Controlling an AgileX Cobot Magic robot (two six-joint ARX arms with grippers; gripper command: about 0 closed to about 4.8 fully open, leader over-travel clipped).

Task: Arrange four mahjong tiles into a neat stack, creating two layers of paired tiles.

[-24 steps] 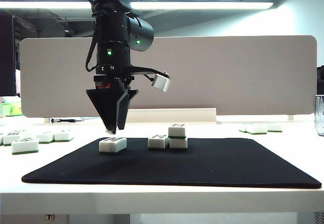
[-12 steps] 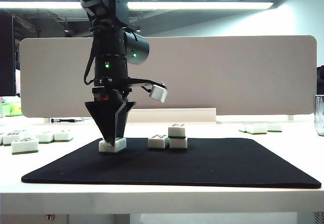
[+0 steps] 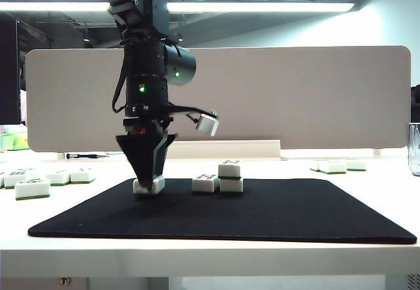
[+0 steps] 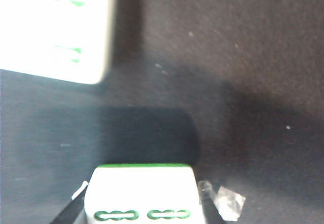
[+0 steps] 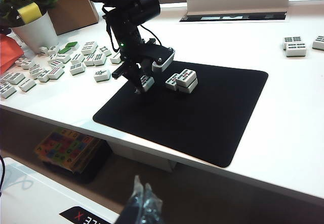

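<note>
1. The white table [image 3: 367, 250] is carrying everything; it is showing in the exterior and right wrist views, with a pale panel [image 3: 295, 93] standing along its far edge.
2. A black mat [image 3: 275, 214] is lying flat on the table.
3. The left arm [image 3: 147, 60] is pointing straight down over the left part of the mat.
4. The left gripper [image 3: 148, 184] is sitting down on the mat, its jaws standing either side of a single tile [image 3: 156, 186]. In the left wrist view the tile [image 4: 142, 193] is lying between the two fingers [image 4: 71, 211], its green underside turned away from the camera. The fingers are lying close beside it and pressing on it.
5. The right gripper [image 5: 139, 206] is held up in front of the table, well away from the mat; its fingertips are lying together, with nothing between them.
6. The partial stack [image 3: 222, 178] is sitting near the mat's middle, right of the left gripper and apart from it: two tiles are lying side by side and a third is resting on top of the right one.
7. Loose tiles [image 5: 55, 64] are lying on the table left of the mat, and a few [image 3: 338, 166] to the right.
</note>
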